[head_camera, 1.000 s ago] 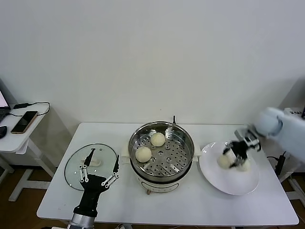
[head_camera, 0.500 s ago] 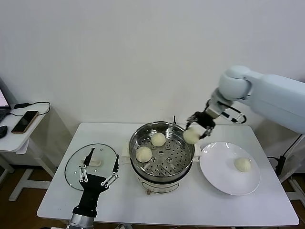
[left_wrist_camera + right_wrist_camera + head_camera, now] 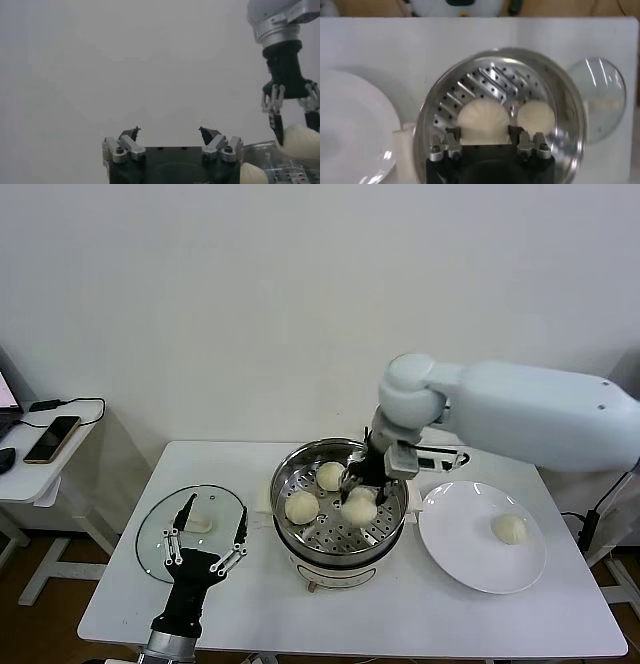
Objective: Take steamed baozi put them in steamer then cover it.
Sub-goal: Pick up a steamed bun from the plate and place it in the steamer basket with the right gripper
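Observation:
The steamer (image 3: 335,556) stands mid-table with two baozi on its perforated tray, one at the back (image 3: 331,475) and one on the left (image 3: 300,506). My right gripper (image 3: 361,492) hangs over the tray's right half, shut on a third baozi (image 3: 360,508). In the right wrist view that baozi (image 3: 482,119) fills the right gripper (image 3: 483,131), with another baozi (image 3: 536,116) beside it. A fourth baozi (image 3: 510,529) lies on the white plate (image 3: 460,544). The glass cover (image 3: 160,534) lies flat at the left, and my left gripper (image 3: 207,534) stands open over it, holding nothing.
A side table (image 3: 30,469) with a phone (image 3: 51,439) and cables stands at the far left. The white wall is close behind the table. Bare tabletop (image 3: 400,614) runs along the front edge.
My right gripper lifted a baozi off the plate, carried it leftward and lowered it over the steamer tray. One baozi is left on the plate. The left arm has not moved.

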